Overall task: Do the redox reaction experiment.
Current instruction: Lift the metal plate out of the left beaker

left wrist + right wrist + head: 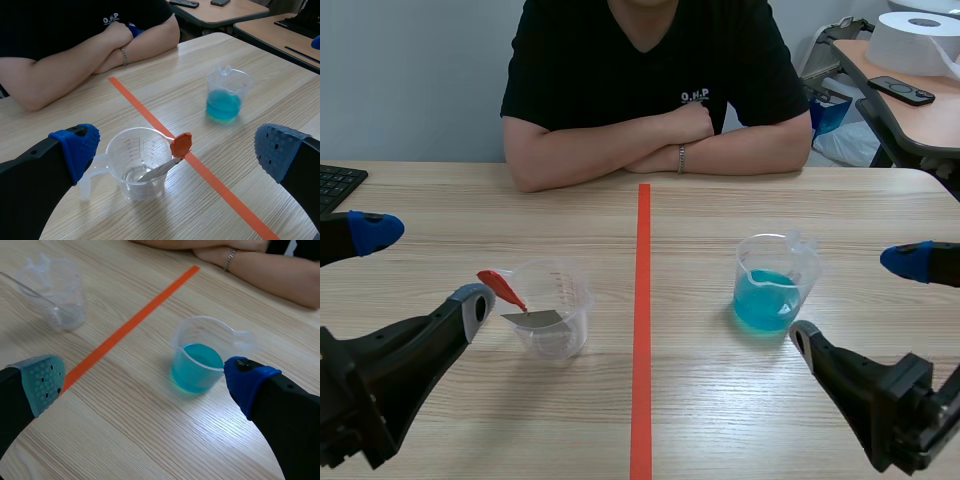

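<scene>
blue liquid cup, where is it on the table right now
In the scene view the blue liquid cup stands upright on the right of the orange tape line, just ahead of the open right gripper, untouched.

A person [645, 80] in a black T-shirt rests folded arms on the wooden table [720, 400]. A keyboard [335, 185] lies at its left edge. A side desk [935, 120] holds a paper roll [920, 40] and a remote [901, 91].

Clear plastic spouted cup [558, 312], upright, just ahead of left gripper [420, 272]; grey metal strip with orange-red tip [503, 288] leaning inside, over rim. Second clear plastic cup [772, 285], part-filled with blue liquid, upright ahead of right gripper [858, 300].
</scene>
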### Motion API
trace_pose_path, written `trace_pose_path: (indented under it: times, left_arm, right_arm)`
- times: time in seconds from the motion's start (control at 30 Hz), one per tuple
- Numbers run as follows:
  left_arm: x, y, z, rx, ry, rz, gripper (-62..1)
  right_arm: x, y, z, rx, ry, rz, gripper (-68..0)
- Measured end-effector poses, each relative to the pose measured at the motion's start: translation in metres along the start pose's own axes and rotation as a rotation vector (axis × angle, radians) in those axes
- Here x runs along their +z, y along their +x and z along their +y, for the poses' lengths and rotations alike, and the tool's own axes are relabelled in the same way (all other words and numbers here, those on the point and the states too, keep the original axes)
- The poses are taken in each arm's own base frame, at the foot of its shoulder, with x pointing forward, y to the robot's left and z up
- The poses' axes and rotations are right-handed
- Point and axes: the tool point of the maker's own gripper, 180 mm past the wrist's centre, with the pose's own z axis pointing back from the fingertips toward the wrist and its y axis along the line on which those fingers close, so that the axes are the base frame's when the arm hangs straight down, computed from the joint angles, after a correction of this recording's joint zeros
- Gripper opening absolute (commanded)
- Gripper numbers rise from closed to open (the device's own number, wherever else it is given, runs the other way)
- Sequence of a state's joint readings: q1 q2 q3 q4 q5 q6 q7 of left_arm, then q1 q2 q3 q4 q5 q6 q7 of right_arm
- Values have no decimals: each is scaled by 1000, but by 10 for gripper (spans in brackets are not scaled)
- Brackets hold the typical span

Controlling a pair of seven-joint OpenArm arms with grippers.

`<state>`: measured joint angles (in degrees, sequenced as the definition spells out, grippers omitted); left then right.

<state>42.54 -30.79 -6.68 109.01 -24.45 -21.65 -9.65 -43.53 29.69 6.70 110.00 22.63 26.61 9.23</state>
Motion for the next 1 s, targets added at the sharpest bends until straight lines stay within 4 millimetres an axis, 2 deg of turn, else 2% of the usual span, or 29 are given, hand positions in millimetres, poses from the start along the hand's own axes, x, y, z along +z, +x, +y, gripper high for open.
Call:
trace_pose_path:
  times: [0.2,0.4,0.67,0.83,1.0]
  left_arm:
    - [0,-1,0,-9,-2,5,14]
    - [0,-2,0,-12,3,9,14]
    - [18,-34,-1,-147,55,144,13]
    - [33,-51,8,-233,111,223,-204]
    - [62,-90,9,-273,135,373,-320]
  right_arm:
    - [0,5,9,7,51,-29,4]
    - [-4,0,24,38,100,-10,4]
    - [-18,8,47,55,187,-49,4]
    - [-25,16,60,59,244,-80,4]
    - [-31,24,75,85,317,-110,4]
